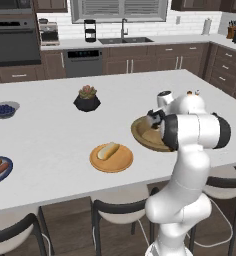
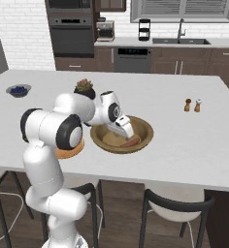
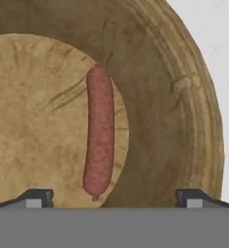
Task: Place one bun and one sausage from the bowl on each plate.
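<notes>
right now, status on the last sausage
Pincer open, low over wooden bowl. One sausage left in it, untouched. Orange plate has bun only. Nothing blocking.

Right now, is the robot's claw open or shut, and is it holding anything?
End effector: open, holding nothing, over the sausage in the wooden bowl.

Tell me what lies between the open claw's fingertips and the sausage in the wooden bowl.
Nothing but bare bowl floor: in the hand view, the open claw hovers over the round brown wooden bowl, and the reddish-brown sausage lies untouched between its fingertips.
</notes>
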Robot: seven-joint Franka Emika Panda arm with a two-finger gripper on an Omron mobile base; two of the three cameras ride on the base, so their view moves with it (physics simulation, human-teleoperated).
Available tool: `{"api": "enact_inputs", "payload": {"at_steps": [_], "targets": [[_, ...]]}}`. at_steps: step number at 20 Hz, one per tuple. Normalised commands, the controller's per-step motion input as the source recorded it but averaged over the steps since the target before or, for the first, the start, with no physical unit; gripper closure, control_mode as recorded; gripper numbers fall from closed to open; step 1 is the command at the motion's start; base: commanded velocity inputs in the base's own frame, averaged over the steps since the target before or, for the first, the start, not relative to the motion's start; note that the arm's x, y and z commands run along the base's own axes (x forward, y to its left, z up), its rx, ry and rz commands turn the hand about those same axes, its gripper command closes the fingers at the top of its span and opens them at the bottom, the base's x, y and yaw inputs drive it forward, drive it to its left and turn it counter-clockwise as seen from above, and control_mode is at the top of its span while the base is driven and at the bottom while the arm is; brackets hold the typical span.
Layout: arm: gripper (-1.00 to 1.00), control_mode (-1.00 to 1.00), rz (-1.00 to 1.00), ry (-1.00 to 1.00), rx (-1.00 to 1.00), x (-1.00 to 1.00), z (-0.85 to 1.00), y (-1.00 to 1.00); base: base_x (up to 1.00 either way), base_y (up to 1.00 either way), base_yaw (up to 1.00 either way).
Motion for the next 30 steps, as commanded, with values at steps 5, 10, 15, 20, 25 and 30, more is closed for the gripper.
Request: {"api": "enact_inputs", "payload": {"at_steps": [5, 10, 15, 20, 25, 30], "targets": [[-1.0, -1.0, 0.0, -0.01, 0.11, 0.12, -0.75, -0.62, 0.0, 0.0, 0.0], [-1.0, -1.0, 0.0, -0.16, 0.09, 0.27, -0.37, -0.15, 0.0, 0.0, 0.0], [-1.0, -1.0, 0.0, -0.18, 0.04, 0.31, -0.44, 0.0, 0.0, 0.0, 0.0], [1.0, -1.0, 0.0, -0.15, 0.0, -0.03, -0.94, 0.0, 0.0, 0.0, 0.0], [1.0, -1.0, -0.01, -0.07, 0.06, -0.09, -0.06, -0.02, 0.0, 0.0, 0.0], [1.0, -1.0, -0.02, -0.14, 0.1, -0.24, 0.79, 0.11, 0.0, 0.0, 0.0]]}}
